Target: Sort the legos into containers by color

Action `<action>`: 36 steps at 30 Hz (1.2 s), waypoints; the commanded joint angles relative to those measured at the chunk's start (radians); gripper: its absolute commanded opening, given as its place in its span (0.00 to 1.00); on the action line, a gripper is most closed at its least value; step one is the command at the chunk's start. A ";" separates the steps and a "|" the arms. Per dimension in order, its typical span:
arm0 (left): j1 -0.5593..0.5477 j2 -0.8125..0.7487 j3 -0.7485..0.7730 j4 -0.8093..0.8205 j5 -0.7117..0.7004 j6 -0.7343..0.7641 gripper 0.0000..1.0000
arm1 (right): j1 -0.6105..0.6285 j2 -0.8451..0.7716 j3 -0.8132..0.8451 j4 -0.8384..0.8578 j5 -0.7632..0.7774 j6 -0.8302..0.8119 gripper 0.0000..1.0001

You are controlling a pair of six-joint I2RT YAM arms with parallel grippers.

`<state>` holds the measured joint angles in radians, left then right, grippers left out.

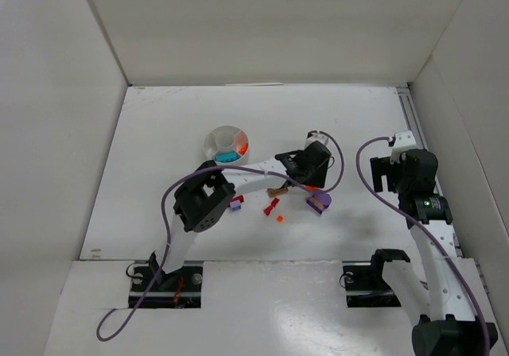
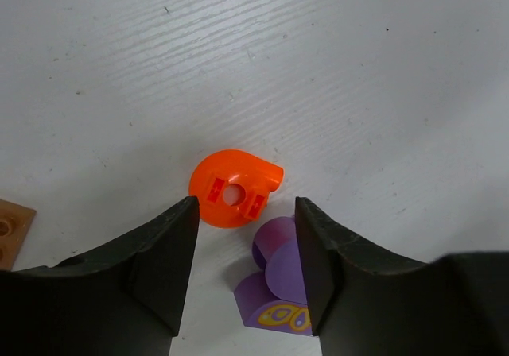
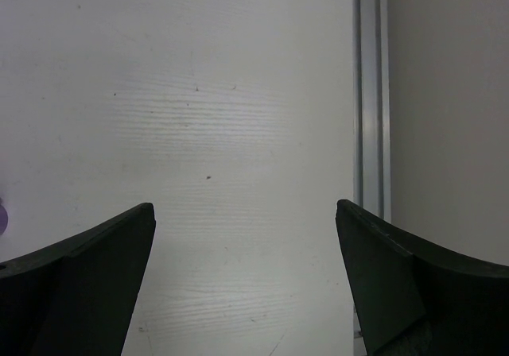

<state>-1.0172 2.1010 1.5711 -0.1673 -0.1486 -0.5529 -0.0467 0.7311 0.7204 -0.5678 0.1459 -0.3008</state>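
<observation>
Orange round lego (image 2: 235,191): laid flat on table (image 2: 358,70), just ahead of the spread left gripper (image 2: 244,210). Purple brick (image 2: 274,288) is crowded alongside. Jaws are best centred on orange alone. Divided white dish (image 1: 215,137) is sited far-left. Right gripper (image 3: 246,213) is spread, with nothing between.

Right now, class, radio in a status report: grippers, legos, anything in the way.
Left gripper open above orange lego. Right gripper open, empty. Dish holds teal piece, orange-red piece. Purple lego crowds the orange one.
</observation>
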 commanded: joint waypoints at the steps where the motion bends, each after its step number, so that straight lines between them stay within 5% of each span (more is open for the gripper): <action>1: 0.002 0.014 0.007 0.011 -0.034 0.021 0.47 | -0.001 -0.015 -0.001 0.045 -0.011 -0.008 1.00; 10: 0.002 0.044 0.026 -0.021 -0.100 0.021 0.43 | -0.001 -0.015 -0.001 0.045 -0.011 -0.017 1.00; 21: 0.002 0.053 0.015 -0.040 -0.091 0.021 0.16 | -0.001 -0.015 -0.001 0.054 -0.011 -0.017 1.00; 36: 0.025 -0.137 0.006 -0.075 -0.244 0.010 0.14 | -0.001 -0.015 -0.001 0.054 -0.011 -0.017 1.00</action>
<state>-1.0145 2.1036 1.5772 -0.2241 -0.3111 -0.5404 -0.0467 0.7311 0.7204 -0.5613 0.1417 -0.3161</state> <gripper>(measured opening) 0.348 0.994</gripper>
